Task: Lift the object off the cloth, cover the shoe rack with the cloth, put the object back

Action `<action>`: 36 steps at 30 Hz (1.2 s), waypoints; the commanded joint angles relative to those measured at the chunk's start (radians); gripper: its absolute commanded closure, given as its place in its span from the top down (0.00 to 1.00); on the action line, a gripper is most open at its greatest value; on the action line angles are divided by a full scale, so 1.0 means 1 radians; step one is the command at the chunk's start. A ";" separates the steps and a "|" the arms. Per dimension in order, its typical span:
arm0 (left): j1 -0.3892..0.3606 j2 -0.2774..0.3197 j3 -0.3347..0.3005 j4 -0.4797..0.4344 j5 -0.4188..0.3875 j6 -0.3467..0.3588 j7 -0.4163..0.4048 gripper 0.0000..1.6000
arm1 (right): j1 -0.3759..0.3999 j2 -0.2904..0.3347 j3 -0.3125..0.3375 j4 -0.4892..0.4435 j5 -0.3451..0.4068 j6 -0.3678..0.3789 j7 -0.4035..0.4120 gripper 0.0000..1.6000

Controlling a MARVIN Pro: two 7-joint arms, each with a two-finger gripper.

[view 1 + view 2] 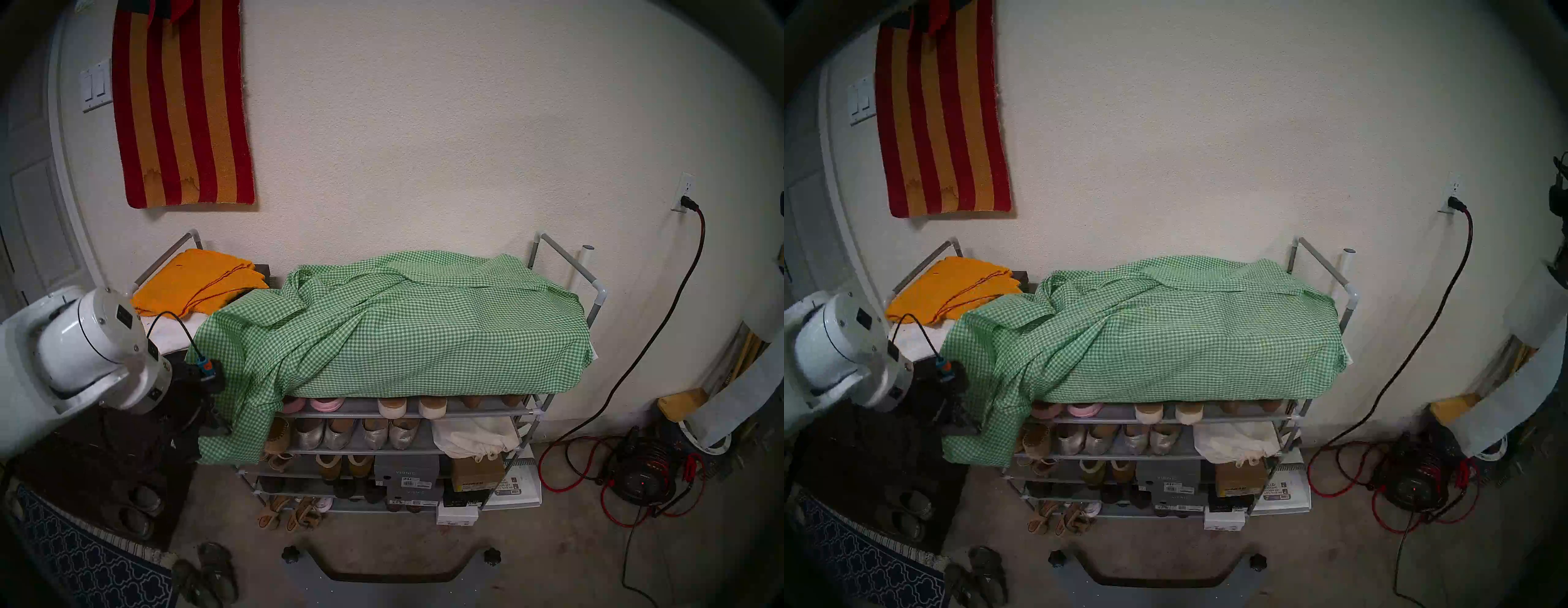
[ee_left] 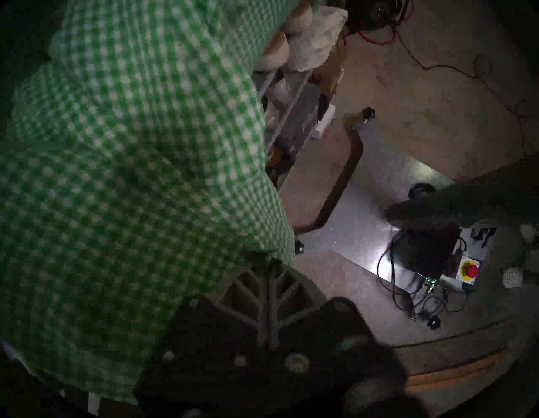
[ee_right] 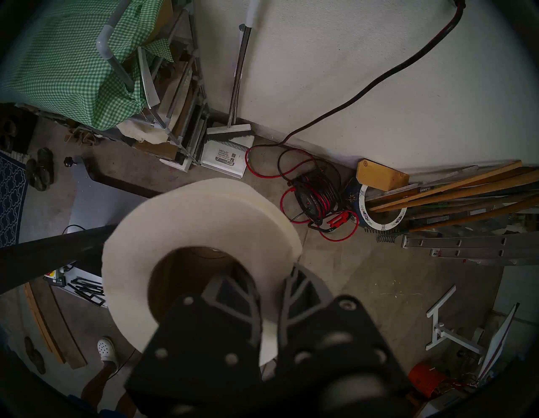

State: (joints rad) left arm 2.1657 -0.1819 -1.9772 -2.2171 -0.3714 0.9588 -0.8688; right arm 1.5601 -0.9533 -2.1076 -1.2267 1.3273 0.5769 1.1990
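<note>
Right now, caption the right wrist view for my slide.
Right gripper clamps a white paper roll by its wall, above the garage floor beside the gingham-draped shoe rack.

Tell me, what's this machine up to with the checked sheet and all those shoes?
It is draping a green checked cloth over a shoe rack. The left gripper is pinched shut on the cloth's hanging edge at the rack's left end, where an orange cloth is uncovered. The right gripper holds a white paper roll off to the side, above the floor. The lower shelves show.

One green gingham cloth point(image 1: 407, 327), one shoe rack point(image 1: 589, 280), one folded orange cloth point(image 1: 199, 280), one paper roll point(image 3: 201, 233), one striped rug point(image 1: 182, 106).
</note>
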 commanded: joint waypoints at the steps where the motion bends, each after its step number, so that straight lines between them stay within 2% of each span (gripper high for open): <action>1: 0.069 0.014 0.086 0.080 -0.021 0.001 -0.030 0.00 | 0.001 -0.003 0.001 -0.001 -0.002 -0.003 0.002 0.00; 4: 0.078 0.008 0.138 0.130 -0.029 0.001 -0.010 0.00 | 0.001 -0.003 0.001 -0.001 -0.001 -0.003 0.002 0.00; 8: 0.088 -0.016 0.232 0.230 -0.037 -0.042 0.026 0.00 | 0.001 -0.004 0.000 -0.001 0.001 -0.003 0.001 0.00; 19: 0.061 -0.101 0.379 0.393 -0.036 -0.108 0.086 0.00 | 0.000 -0.004 -0.001 -0.001 0.005 -0.002 -0.002 0.00; 26: 0.026 -0.158 0.449 0.470 -0.035 -0.134 0.116 0.00 | 0.000 -0.004 -0.002 -0.001 0.008 -0.002 -0.004 0.00; 36: -0.061 -0.268 0.583 0.523 -0.010 -0.162 0.162 0.00 | 0.000 -0.005 -0.003 -0.002 0.012 -0.002 -0.006 0.00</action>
State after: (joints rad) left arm 2.1601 -0.3618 -1.4615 -1.7207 -0.4000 0.8091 -0.7278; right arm 1.5598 -0.9566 -2.1122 -1.2276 1.3400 0.5762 1.1913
